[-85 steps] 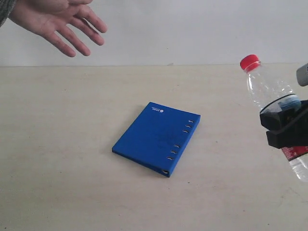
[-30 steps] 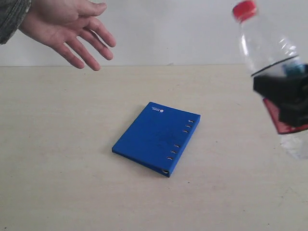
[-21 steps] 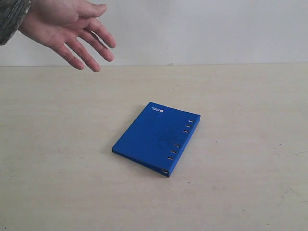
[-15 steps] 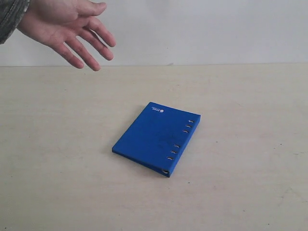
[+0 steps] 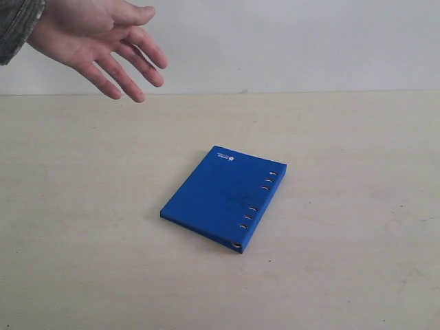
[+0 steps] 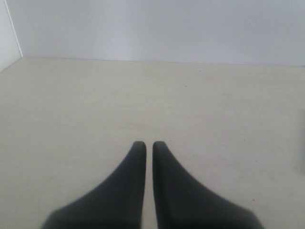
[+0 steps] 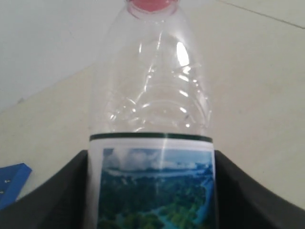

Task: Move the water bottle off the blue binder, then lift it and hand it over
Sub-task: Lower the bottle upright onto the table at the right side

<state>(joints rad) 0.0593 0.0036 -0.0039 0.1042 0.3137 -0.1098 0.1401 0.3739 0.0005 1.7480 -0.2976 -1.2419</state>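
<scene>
**Bottle off the binder, handover awaited**
The water bottle (image 7: 151,109) is clamped at its label by the right gripper (image 7: 152,200), evidently for passing on. The left gripper (image 6: 144,147) is closed on nothing. The blue binder (image 5: 223,198) lies bare, and beyond it a person's hand (image 5: 96,41) is held open. Bottle and gripper, seen in the exterior view a second ago, are now out of it.

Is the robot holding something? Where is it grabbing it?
Yes. The right gripper holds the water bottle by its labelled middle, with one finger on each side. The left gripper is shut with nothing in it.
</scene>
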